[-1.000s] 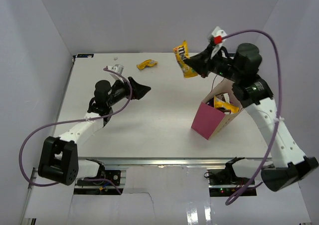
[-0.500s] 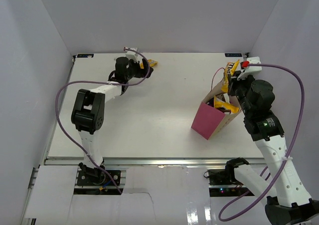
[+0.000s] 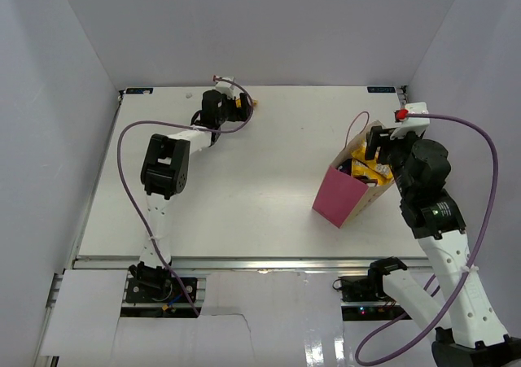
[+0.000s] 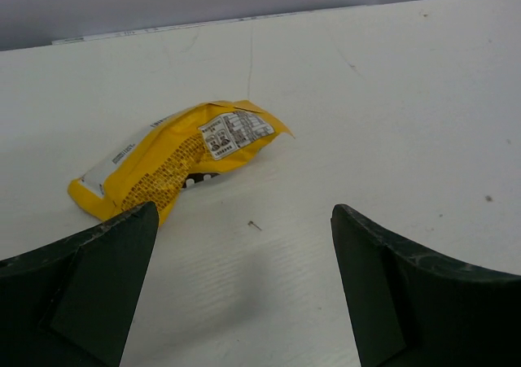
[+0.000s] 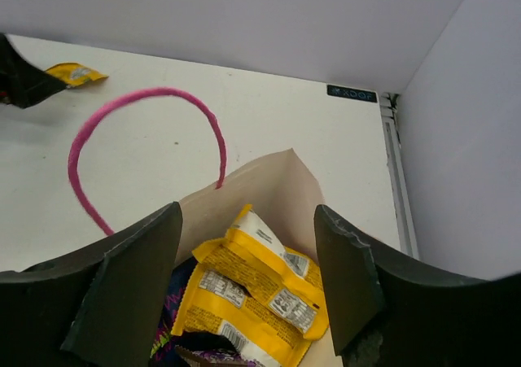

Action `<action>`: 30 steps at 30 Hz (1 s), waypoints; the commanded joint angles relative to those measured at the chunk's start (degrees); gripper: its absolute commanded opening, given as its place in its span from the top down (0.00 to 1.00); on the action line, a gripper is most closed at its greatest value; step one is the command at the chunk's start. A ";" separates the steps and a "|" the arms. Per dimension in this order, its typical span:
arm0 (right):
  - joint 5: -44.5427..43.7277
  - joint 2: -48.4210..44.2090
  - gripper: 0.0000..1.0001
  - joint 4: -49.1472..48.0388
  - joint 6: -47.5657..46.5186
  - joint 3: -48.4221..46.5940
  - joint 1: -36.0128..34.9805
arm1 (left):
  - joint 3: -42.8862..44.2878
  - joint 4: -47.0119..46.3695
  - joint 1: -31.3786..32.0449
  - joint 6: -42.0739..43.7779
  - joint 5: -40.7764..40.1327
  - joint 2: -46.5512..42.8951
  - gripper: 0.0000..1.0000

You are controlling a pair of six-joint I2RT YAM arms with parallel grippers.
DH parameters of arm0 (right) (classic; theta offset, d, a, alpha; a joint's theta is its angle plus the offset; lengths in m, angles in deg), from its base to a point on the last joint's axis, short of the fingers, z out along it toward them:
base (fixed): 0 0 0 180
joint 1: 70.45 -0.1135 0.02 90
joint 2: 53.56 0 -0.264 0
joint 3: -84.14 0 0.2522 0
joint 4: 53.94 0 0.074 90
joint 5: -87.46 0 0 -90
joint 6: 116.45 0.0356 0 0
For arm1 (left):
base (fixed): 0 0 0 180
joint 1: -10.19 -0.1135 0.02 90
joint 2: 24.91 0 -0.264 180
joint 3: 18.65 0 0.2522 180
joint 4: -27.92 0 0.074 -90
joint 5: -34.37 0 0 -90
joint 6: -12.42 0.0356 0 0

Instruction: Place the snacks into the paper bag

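The paper bag (image 3: 338, 198), magenta outside and tan inside (image 5: 269, 180), stands upright at the right of the table. Inside it lie yellow snack packs (image 5: 260, 294) on a blue-purple crinkly bag (image 5: 172, 322). My right gripper (image 5: 247, 212) hovers open just above the bag's mouth (image 3: 376, 146), nothing between its fingers. One yellow snack packet (image 4: 175, 159) lies flat on the table at the back, near the middle. My left gripper (image 4: 244, 212) is open and low over the table right in front of it (image 3: 238, 109), its left finger beside the packet's near end.
The bag's pink cord handle (image 5: 146, 98) arches up beyond the right fingers. The white table (image 3: 269, 172) ends at a back wall just past the loose packet, and a side wall stands close to the right of the bag. Purple cables loop off both arms.
The right gripper carried a yellow pack from the table's back to over the bag and opened; the pack now lies inside. The left arm stretched out to the far packet.
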 commanded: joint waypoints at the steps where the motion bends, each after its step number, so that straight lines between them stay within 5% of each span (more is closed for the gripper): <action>1: 9.89 -2.26 0.28 -1.14 -7.68 -1.82 0.35 | 4.99 -1.34 0.18 6.27 -3.70 2.07 0.02; 9: 15.82 -4.64 0.02 -0.70 -11.04 -0.77 0.44 | 12.54 3.48 0.10 23.50 -0.99 8.14 0.09; 21: 16.78 -4.55 0.02 -1.14 -9.81 -0.94 0.44 | 19.06 12.37 -0.87 31.16 1.30 12.89 0.23; 25: 17.14 -4.46 0.02 -1.49 -8.93 -1.21 0.44 | 18.09 12.63 -0.87 31.07 2.18 11.84 0.38; 29: 18.28 -4.55 0.02 -1.75 -8.23 -1.47 0.52 | 15.46 12.55 -0.87 28.88 0.52 9.91 0.81; 30: 18.54 -4.55 0.02 -1.84 -8.14 -1.47 0.52 | 15.02 12.55 -0.87 27.83 0.34 9.38 0.83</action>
